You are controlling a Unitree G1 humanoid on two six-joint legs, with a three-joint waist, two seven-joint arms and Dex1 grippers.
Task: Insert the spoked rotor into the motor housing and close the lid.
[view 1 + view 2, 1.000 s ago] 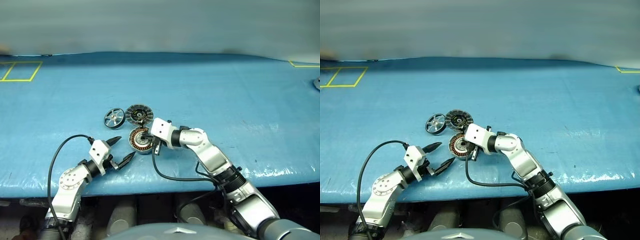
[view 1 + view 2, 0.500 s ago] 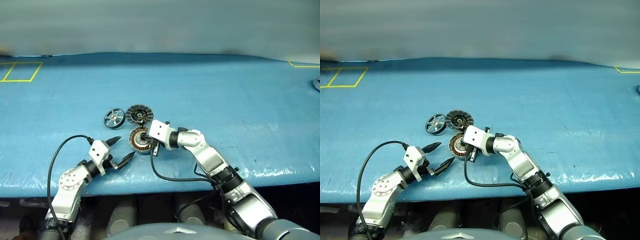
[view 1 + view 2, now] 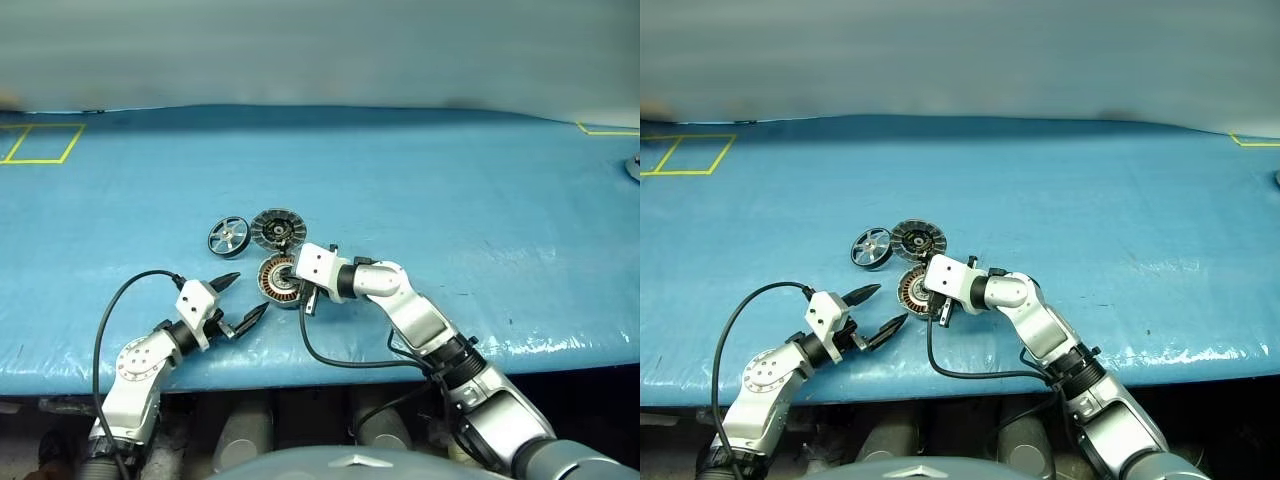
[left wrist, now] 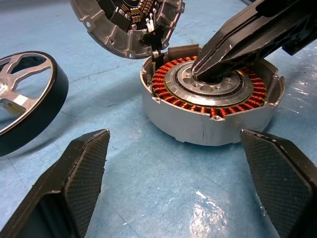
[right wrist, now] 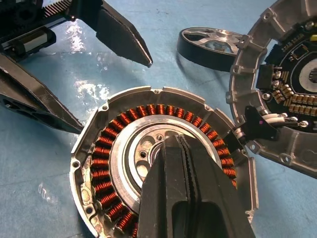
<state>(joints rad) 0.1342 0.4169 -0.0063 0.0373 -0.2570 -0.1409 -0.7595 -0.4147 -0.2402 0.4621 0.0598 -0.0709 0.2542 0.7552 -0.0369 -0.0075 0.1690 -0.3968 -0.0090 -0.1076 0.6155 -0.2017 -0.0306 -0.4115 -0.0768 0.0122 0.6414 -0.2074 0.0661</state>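
The motor housing (image 3: 277,283), a silver-rimmed cup with copper windings (image 5: 106,148), sits on the blue table. My right gripper (image 3: 288,277) is shut, and its joined fingertips (image 5: 174,148) press down on the housing's dark centre hub. The lid (image 3: 278,229), inside face up, lies just behind the housing, joined to it by a short white wire (image 5: 270,120). Left of the lid lies the spoked rotor (image 3: 228,237), tilted on the table. My left gripper (image 3: 252,292) stands open at the housing's near left side, and its fingers (image 4: 86,158) hold nothing.
Yellow tape marks lie at the far left (image 3: 40,140) and far right (image 3: 605,128) of the blue table (image 3: 450,200). A round object (image 3: 633,167) sits at the right edge. Black cables (image 3: 110,310) loop from both wrists near the table's front edge.
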